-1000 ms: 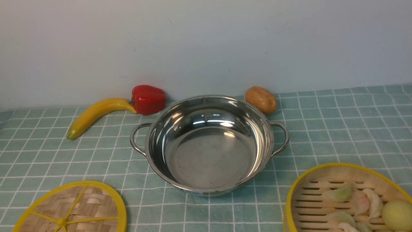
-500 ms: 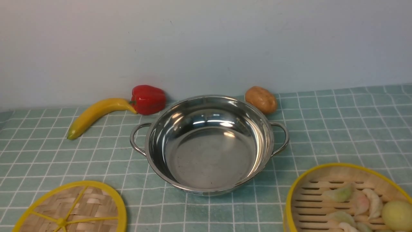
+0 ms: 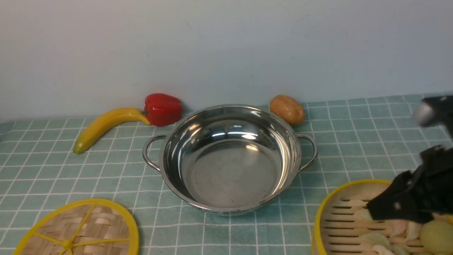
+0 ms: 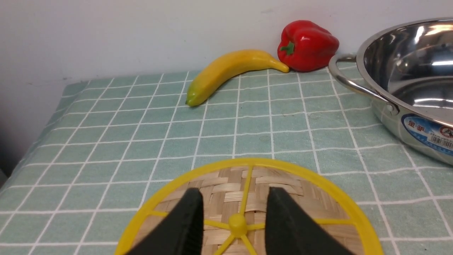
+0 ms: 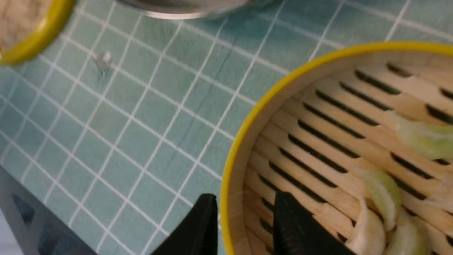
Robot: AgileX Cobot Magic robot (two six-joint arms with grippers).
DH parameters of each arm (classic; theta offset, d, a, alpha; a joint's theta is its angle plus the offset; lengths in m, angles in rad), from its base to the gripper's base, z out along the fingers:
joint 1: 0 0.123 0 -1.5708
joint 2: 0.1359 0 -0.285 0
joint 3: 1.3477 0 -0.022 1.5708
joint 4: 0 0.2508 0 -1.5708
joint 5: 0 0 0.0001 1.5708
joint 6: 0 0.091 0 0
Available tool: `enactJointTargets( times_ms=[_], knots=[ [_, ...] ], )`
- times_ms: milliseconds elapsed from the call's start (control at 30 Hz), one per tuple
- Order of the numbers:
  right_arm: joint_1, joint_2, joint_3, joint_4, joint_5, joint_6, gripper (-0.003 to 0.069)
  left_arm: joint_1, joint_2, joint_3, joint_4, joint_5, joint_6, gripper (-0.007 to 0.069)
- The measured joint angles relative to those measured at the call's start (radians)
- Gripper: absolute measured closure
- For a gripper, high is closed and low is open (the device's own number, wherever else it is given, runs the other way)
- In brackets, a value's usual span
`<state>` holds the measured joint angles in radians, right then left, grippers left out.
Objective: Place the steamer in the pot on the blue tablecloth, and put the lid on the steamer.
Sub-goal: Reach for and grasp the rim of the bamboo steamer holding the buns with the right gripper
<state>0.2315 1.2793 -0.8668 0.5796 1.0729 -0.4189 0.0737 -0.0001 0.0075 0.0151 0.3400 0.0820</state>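
Note:
The steel pot [image 3: 177, 156] stands empty mid-way across the blue tablecloth [image 3: 371, 141]. At the front right sits the steamer [image 3: 354, 187], with food in it. My right gripper [image 3: 375, 210] has come in over its near side. In the right wrist view this gripper [image 5: 245, 194] is part open, with one finger outside and one inside the steamer's yellow-rimmed wall [image 5: 269, 102]. The lid [image 3: 88, 219] lies flat at the front left. My left gripper [image 4: 233, 191] hovers part open short of the lid [image 4: 290, 184], pointing out towards it. It does not show in the front view.
A banana [image 3: 102, 125], a red pepper [image 3: 162, 109] and a potato [image 3: 287, 109] lie along the back wall behind the pot. Dumplings [image 3: 407, 226] and a pale round piece [image 3: 437, 235] fill the steamer. The cloth's left edge [image 4: 35, 134] drops off beside the lid.
My right arm has come into the front view from the right and now hangs over the steamer. The pot, lid and steamer have not moved.

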Motion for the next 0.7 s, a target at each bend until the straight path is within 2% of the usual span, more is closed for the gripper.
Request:
enactJointTargets(
  times_ms=[100,167,200,233,300,467,700],
  knots=[
    [0.086,0.055,-0.002,-0.04,-0.037,0.053,0.0416,0.0,0.0,0.0,0.0,0.0,0.0,0.0382],
    [0.185,0.107,-0.004,-0.1,-0.082,0.147,0.0409,0.0,0.0,0.0,0.0,0.0,0.0,0.0382],
    [0.2,0.114,-0.004,-0.11,-0.091,0.166,0.0407,0.0,0.0,0.0,0.0,0.0,0.0,0.0382],
    [0.262,0.142,-0.006,-0.163,-0.13,0.249,0.0389,0.0,0.0,0.0,0.0,0.0,0.0,0.0382],
    [0.315,0.164,-0.006,-0.221,-0.154,0.328,0.0363,0.0,0.0,0.0,0.0,0.0,0.0,0.0382],
    [0.399,0.218,-0.009,-0.356,-0.181,0.498,0.0297,0.0,0.0,0.0,0.0,0.0,0.0,0.0382],
    [0.415,0.26,-0.011,-0.424,-0.22,0.564,0.0292,0.0,0.0,0.0,0.0,0.0,0.0,0.0382]
  ],
)
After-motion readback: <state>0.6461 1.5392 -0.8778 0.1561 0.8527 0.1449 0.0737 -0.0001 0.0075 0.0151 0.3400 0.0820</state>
